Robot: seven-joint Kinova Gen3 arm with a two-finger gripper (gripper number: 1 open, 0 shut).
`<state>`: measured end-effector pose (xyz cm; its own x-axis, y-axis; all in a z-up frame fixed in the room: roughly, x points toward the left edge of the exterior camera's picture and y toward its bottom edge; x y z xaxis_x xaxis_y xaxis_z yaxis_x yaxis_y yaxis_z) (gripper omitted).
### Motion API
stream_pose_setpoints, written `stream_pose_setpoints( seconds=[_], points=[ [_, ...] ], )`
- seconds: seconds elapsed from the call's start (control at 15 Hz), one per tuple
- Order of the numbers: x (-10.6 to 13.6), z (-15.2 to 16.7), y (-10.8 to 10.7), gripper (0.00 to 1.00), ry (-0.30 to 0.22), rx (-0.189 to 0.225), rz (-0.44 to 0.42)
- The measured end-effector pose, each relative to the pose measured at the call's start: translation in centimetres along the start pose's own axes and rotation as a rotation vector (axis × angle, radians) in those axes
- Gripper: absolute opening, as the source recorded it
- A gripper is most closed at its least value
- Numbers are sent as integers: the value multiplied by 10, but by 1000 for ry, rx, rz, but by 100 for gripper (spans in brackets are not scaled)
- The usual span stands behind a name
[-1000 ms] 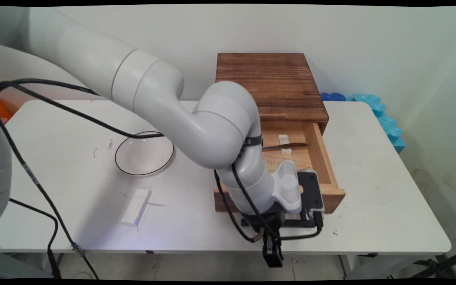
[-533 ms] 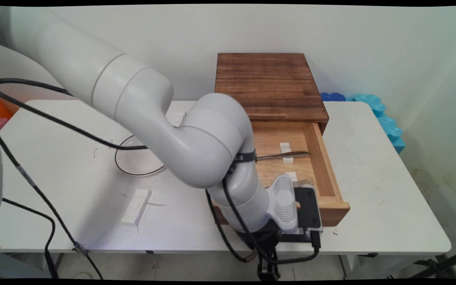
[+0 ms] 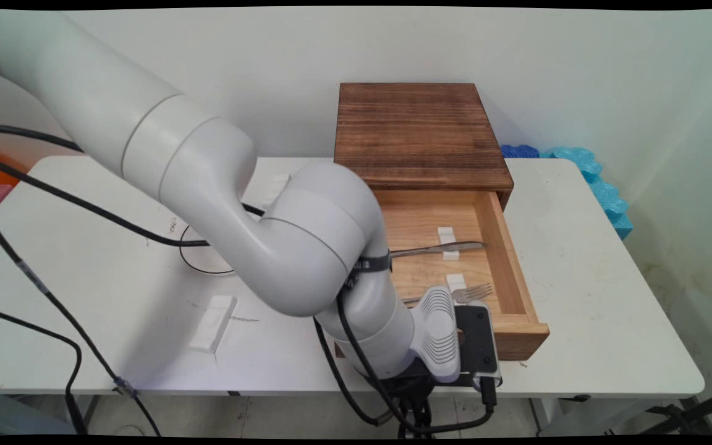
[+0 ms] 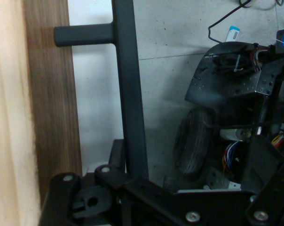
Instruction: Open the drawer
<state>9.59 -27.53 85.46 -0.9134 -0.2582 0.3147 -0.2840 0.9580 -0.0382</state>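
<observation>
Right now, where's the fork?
Main view: the fork lies in the open drawer of the wooden box, at the near right, tines toward the right wall, just nearer than the knife.

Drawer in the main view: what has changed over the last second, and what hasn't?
The drawer has slid further out of the wooden box toward the table's near edge, uncovering a fork in front of the knife. The gripper, at the black handle bar, has drawn back with it, past the table edge. The wooden box, glass bowl and white block stayed put.
</observation>
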Motion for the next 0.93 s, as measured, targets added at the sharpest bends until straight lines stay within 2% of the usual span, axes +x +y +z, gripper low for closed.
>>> stream_pose_setpoints(
  seconds=[0.53, 0.93],
  points=[
    [1, 13, -2, 100, 9, 13, 3],
    [1, 17, 4, 100, 13, 4, 8]
  ],
)
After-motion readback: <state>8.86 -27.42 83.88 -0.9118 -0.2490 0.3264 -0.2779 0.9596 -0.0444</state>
